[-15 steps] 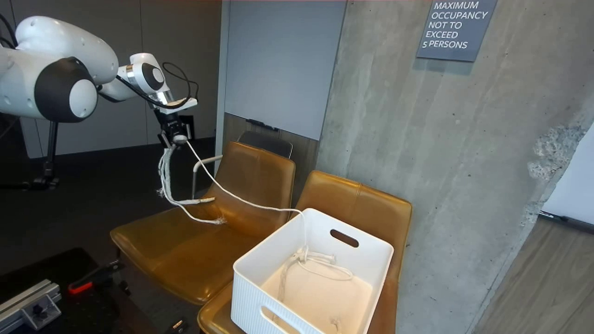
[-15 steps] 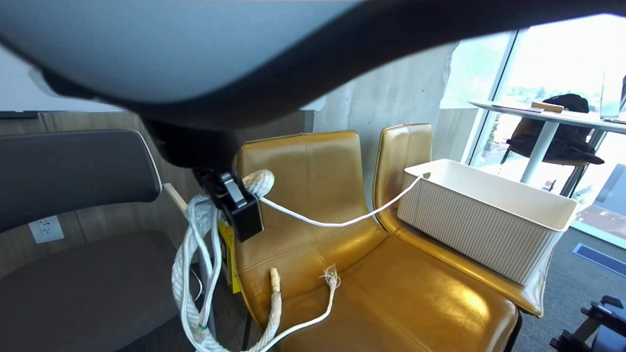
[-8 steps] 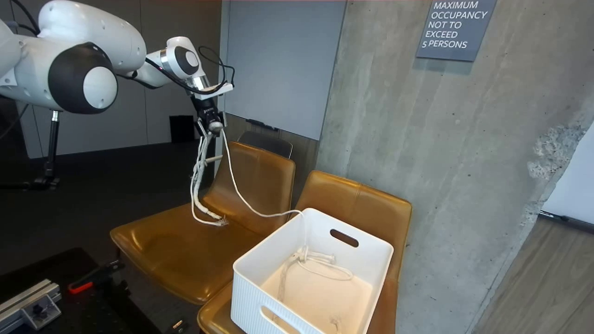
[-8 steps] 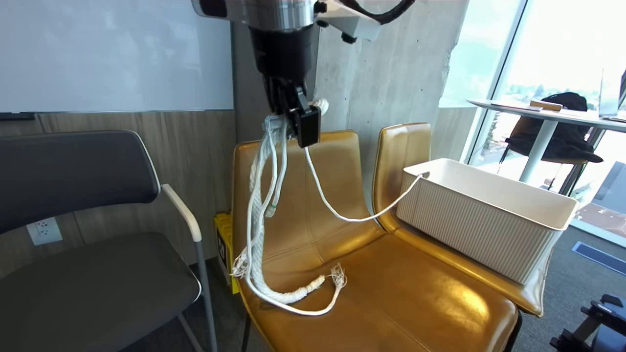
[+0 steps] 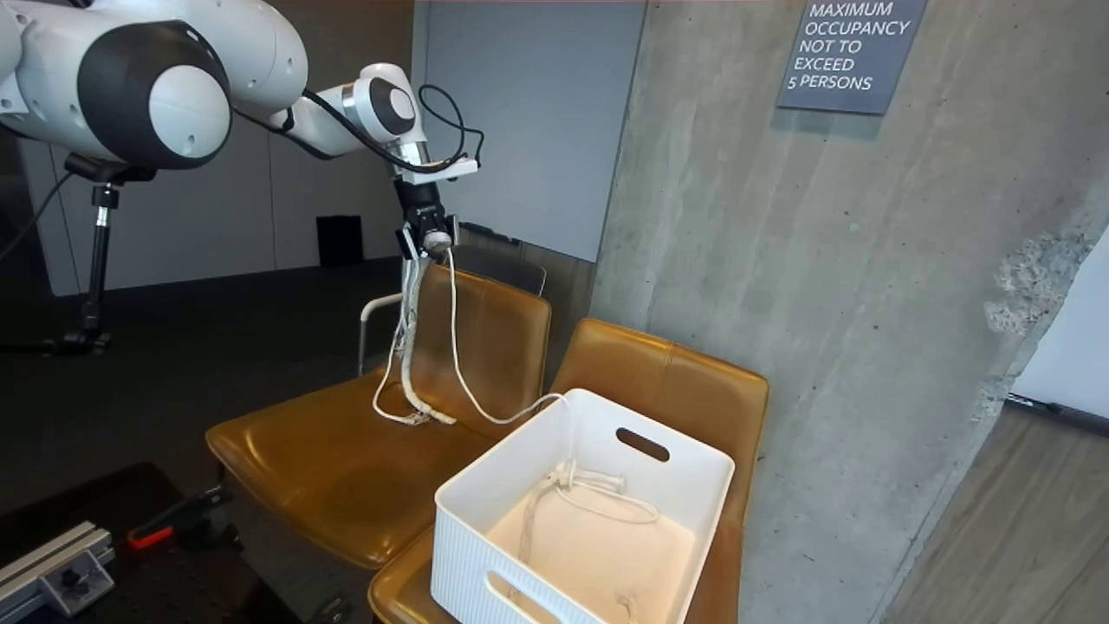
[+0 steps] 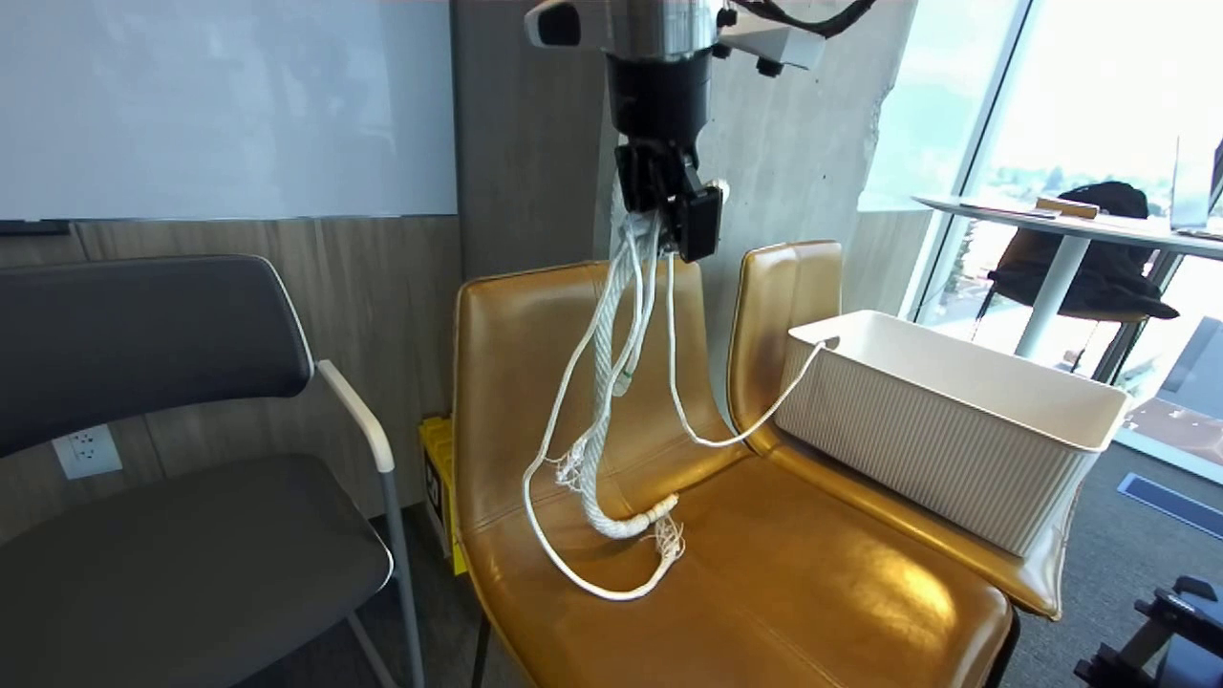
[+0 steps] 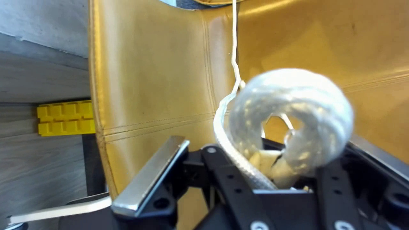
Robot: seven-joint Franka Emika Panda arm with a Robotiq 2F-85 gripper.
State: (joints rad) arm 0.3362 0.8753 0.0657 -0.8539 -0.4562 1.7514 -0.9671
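My gripper is shut on a bundle of white rope above the brown chair. In an exterior view the gripper points down, and the rope hangs beneath it, its frayed ends on or just above the seat. In the wrist view a thick rope loop bulges up between the fingers and hides where they meet it. A thin white cord droops from the gripper to a top corner of the white bin and down inside. More rope lies in the bin.
The brown chair stands beside a second brown chair, which carries the bin. A grey armchair is nearby. A yellow item stands behind the brown chair. A concrete wall is behind.
My gripper has moved right in both exterior views with the rope, now above the brown chair. The hanging rope has swung to hang straighter. The cord to the bin sags more. The bin stayed put.
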